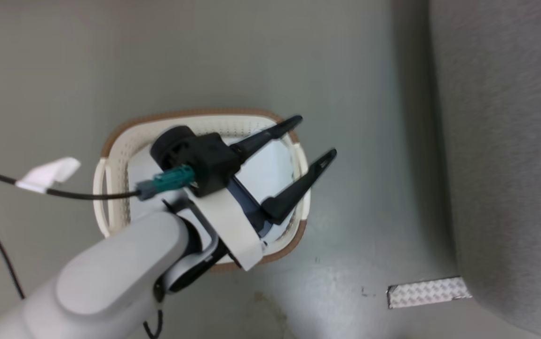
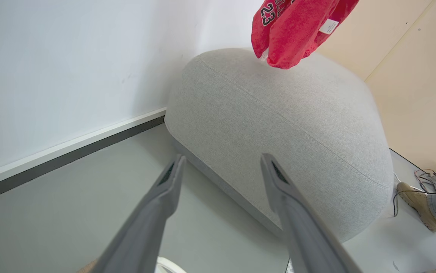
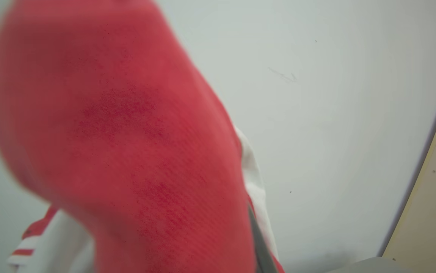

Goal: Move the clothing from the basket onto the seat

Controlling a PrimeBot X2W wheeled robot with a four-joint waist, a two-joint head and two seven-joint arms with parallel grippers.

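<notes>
**Left gripper open over the basket; red garment hanging above the sofa**

From the head camera, the left gripper (image 1: 315, 136) is hovering just above the basket (image 1: 195, 114). Its two long dark fingers are standing wide apart and gripping nothing. A black cable is running off the wrist, carrying a white tag (image 1: 49, 172) with no readable writing. The cream perforated basket with its brown rim is sitting on the grey floor (image 1: 355, 70). Inside it, a pale bluish-white pad (image 1: 270, 165) is lying flat. A strip of patterned silver tape (image 1: 428, 292) is lying on the floor near the sofa's foot.

Beyond the basket, the light grey sofa (image 2: 278, 125) is standing against a white wall (image 2: 70, 68), well apart from the basket.

The clothing (image 2: 297, 30) is out of the basket, hanging in the air. Its lowest fold is dangling just over, or perhaps brushing, the sofa's rounded top. The number "23" is showing in black with a white outline. Letters above it are being cut off by the frame edge. A small white label (image 2: 328, 25) is carrying print too small to read.

Red cloth is draping across the right gripper (image 3: 260, 246), leaving a sliver of one dark finger showing, and the gripper is nearly closed, holding the garment.

Farthest off, a person's tan shoe (image 2: 415, 204) is resting on the floor.
</notes>
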